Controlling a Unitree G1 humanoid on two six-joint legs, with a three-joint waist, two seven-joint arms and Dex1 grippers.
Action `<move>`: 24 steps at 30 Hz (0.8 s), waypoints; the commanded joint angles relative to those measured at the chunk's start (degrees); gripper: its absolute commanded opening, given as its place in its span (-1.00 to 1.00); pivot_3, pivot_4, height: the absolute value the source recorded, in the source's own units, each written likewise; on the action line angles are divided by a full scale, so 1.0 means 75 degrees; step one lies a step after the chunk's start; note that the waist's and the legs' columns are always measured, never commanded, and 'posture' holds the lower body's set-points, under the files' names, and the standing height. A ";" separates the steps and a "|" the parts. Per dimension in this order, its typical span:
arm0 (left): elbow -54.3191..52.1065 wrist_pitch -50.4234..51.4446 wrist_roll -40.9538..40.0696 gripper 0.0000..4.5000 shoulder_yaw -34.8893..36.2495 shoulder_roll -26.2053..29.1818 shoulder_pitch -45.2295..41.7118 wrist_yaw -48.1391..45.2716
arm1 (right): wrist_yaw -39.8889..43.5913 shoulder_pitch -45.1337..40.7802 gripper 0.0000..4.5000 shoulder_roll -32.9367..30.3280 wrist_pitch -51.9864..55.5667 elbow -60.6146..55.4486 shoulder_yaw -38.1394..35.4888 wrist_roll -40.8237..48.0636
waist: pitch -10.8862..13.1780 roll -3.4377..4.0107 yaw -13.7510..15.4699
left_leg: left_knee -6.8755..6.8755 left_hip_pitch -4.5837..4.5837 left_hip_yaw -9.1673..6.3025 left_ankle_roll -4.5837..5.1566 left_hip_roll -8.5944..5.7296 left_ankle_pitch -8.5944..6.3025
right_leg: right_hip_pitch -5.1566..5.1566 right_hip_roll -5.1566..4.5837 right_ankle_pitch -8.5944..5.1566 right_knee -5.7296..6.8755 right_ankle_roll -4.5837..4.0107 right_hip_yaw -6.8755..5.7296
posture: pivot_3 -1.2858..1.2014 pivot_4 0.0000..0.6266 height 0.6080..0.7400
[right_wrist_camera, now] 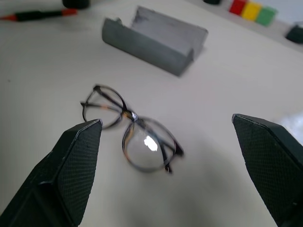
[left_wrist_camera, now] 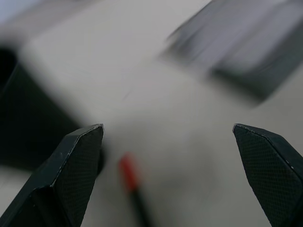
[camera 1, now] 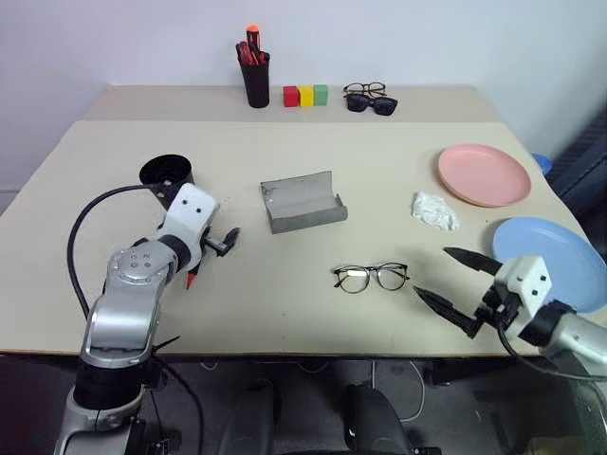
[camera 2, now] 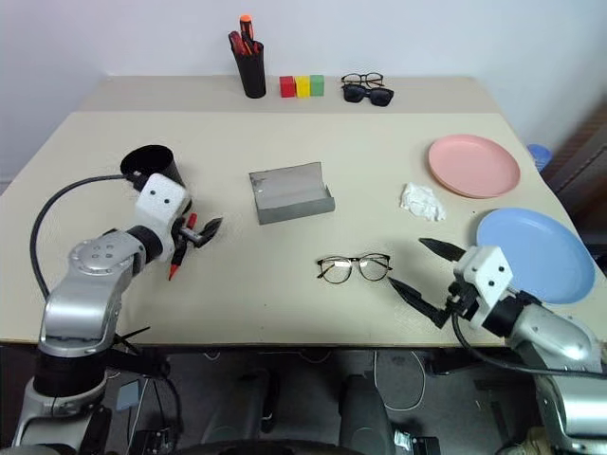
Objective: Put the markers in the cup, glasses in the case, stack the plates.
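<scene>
Thin black wire-rimmed glasses [camera 1: 371, 277] lying arms folded, lenses clear, near the front edge of the beige tabletop [camera 1: 285, 190], at about 5 o'clock from the grey oblong hard case [camera 1: 303, 201], which sits open at mid-table with its pale lining showing. Judged to be the step in hand on the right side: right pincer [camera 1: 459, 281] spread wide and empty, hanging just at 3 o'clock of the glasses, aimed toward them but not touching. Next move there probably calls for sliding in over the frame, pinching at the bridge or a rim without bending the wire, then carrying toward 11 o'clock into the case.

On the left, one slim black marker with a red cap [camera 2: 180, 254] lying flat on the tabletop at 6 o'clock from the wide black plastic cup [camera 2: 152, 165], which stands upright and apart from it. Left pincer [camera 2: 196, 236] also spread and holding nothing, poised just above the marker's capped end; likely needs to drop, close on the barrel, then lift to the cup mouth.

Salmon pink round plate [camera 1: 484, 174] at 2 o'clock from the glasses, larger light blue plate [camera 1: 560, 261] at 3 o'clock, close together, not yet stacked. Crumpled white scrap [camera 1: 433, 209] between pink plate and glasses.
</scene>
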 commanded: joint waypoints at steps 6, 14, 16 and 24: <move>0.0295 0.1497 0.0356 1.00 0.0123 -0.0380 -0.0553 0.1312 | 0.1150 -0.1587 0.99 -0.0049 -0.0480 0.0337 0.0908 0.0331 | 0.0015 -0.0030 0.0023 | 0.0003 -0.0002 0.0001 0.0000 0.0001 0.0000 | 0.0005 0.0001 -0.0005 -0.0004 0.0009 0.0000 | 0.03 -0.52 1.00; 0.1083 0.2203 0.0231 1.00 0.0002 -0.0731 -0.1269 0.1838 | 0.1139 -0.2233 0.99 0.0171 -0.0611 0.0410 0.1565 0.0197 | 0.0018 -0.0035 0.0019 | 0.0002 -0.0001 0.0001 -0.0001 0.0001 0.0001 | -0.0001 0.0001 0.0008 0.0004 -0.0009 0.0000 | 0.03 -0.52 1.00; 0.1355 0.2397 0.0152 1.00 0.0023 -0.0772 -0.1418 0.1857 | 0.1075 -0.2214 0.99 0.0177 -0.0643 0.0415 0.1597 0.0158 | 0.0019 -0.0035 0.0014 | 0.0002 -0.0001 0.0003 -0.0001 0.0000 0.0001 | 0.0000 0.0001 0.0009 0.0004 -0.0008 0.0000 | 0.03 -0.52 1.00; 0.2219 0.2863 -0.0393 -0.02 0.0270 -0.1027 -0.1894 0.1660 | 0.0811 -0.2141 1.00 0.0161 -0.0682 0.0412 0.1529 0.0044 | 0.0015 -0.0032 0.0013 | 0.0002 0.0016 0.0003 -0.0003 0.0000 0.0001 | 0.0012 0.0001 0.0007 0.0010 -0.0007 0.0000 | 0.03 -0.52 1.00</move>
